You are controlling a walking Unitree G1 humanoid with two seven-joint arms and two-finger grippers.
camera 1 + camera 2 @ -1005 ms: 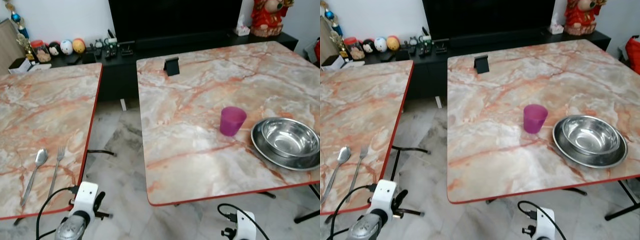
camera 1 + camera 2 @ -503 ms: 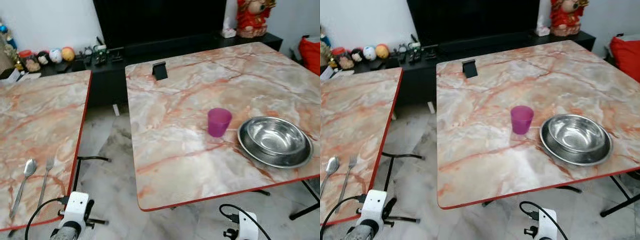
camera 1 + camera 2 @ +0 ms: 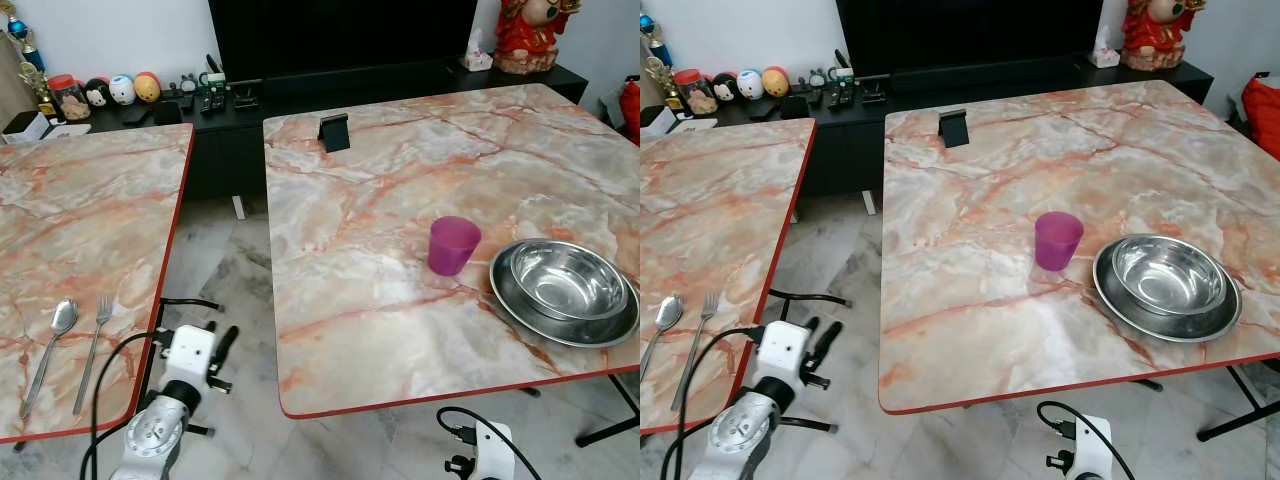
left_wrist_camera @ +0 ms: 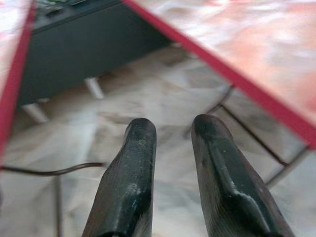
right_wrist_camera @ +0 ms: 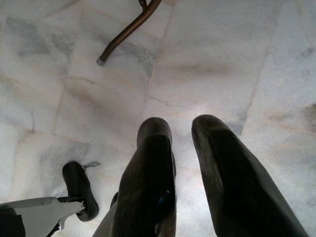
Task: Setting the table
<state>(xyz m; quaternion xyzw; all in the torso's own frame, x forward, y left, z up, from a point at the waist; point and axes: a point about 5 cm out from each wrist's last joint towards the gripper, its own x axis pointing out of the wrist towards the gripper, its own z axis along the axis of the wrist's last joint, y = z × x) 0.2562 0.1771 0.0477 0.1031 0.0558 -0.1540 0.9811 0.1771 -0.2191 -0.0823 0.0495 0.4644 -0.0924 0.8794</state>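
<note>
A spoon [image 3: 48, 340] and a fork [image 3: 92, 352] lie side by side near the front edge of the left marble table [image 3: 90, 220]. On the right table [image 3: 380, 230] stand a purple cup [image 3: 453, 245] and, just right of it, a steel bowl [image 3: 565, 280] inside a steel plate [image 3: 620, 335]. My left gripper [image 3: 222, 345] is raised in the gap between the tables, to the right of the fork and about level with the tabletops. It is open by a narrow gap [image 4: 173, 128] with nothing in it. My right gripper [image 5: 180, 126] hangs over the floor, narrowly open and empty.
A small black stand [image 3: 334, 131] sits at the right table's far edge. A low black cabinet [image 3: 300, 90] with figurines runs along the back wall. Table legs [image 3: 190, 302] cross the marble floor [image 3: 230, 270] in the gap between the tables.
The head camera has swung, shifting the whole picture. My left arm has risen, so its gripper now sits higher in the gap between the tables. Nothing on the tables has moved.
</note>
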